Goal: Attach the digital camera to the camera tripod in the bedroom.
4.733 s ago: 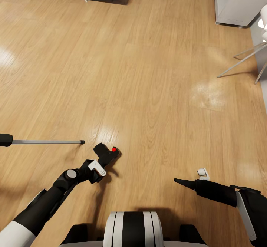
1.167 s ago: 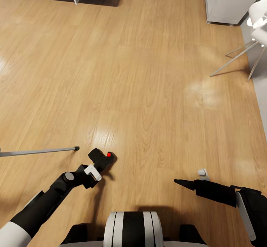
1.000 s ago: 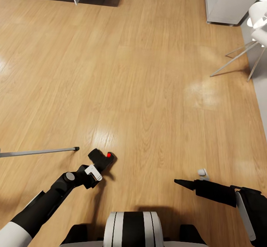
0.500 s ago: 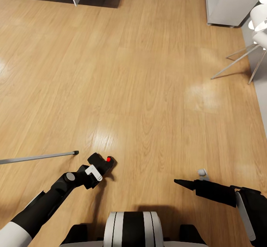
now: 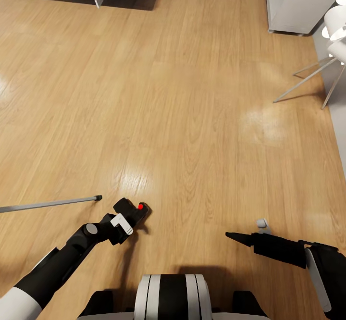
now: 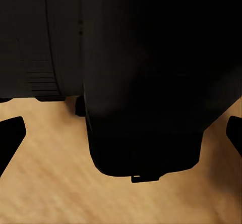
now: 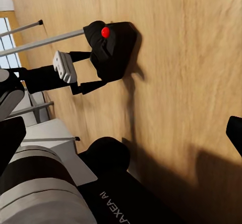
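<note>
The left gripper is open around the camera; one tripod leg runs off at nine o'clock; whether the right gripper is clenched is unclear.

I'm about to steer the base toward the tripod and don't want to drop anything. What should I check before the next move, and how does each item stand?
1. Digital camera held in the left hand: not ok, fingers open either side of it in the right wrist view.
2. Camera clear of the floor: cannot tell.
3. Camera tripod in sight: not ok, just one silver leg at the head view's left edge; its head is out of frame.
4. Right hand free: ok, nothing between its fingertips.
5. Path clear of the chair legs: ok, far right.
</note>
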You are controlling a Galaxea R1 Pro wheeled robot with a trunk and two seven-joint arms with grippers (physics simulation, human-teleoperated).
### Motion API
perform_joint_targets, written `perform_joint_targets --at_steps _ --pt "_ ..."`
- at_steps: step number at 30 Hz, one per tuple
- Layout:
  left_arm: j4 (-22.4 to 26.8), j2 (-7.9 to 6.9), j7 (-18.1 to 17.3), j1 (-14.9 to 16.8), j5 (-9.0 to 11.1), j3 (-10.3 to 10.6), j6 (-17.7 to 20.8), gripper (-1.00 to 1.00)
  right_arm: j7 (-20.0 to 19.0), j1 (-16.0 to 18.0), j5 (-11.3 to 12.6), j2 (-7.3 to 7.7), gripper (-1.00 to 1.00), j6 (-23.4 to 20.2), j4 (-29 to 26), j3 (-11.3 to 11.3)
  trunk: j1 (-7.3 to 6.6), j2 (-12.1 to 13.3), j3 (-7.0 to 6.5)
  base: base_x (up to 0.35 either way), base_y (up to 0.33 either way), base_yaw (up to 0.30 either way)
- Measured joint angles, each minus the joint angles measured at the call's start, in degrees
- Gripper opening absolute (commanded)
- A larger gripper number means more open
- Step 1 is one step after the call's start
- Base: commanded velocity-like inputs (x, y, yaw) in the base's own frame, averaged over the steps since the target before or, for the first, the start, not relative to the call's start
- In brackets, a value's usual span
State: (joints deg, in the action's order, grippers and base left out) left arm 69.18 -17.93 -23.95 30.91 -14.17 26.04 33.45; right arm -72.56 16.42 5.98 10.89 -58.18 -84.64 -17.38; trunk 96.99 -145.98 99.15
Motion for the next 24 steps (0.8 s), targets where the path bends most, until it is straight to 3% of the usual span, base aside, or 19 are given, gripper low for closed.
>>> perform_joint_targets --at_steps 14,15,24 --pt "0.0 0.58 0.0 0.0 0.0 -0.2 0.0 1.00 0.0 0.0 -0.1 -0.13 1.00 0.0 0.0 0.0 0.00 0.0 0.00 0.000 0.000 0.000" --pt "0.0 0.63 0.0 0.0 -0.1 -0.2 0.0 -1.00 0.0 0.0 -0.1 -0.14 1.00 0.0 0.0 0.0 0.00 0.0 0.00 0.000 0.000 0.000" --pt "-0.1 0.89 -0.1 0.0 0.3 -0.4 0.2 -1.00 -0.1 0.0 -0.2 -0.17 1.00 0.0 0.0 0.1 0.00 0.0 0.00 0.000 0.000 0.000"
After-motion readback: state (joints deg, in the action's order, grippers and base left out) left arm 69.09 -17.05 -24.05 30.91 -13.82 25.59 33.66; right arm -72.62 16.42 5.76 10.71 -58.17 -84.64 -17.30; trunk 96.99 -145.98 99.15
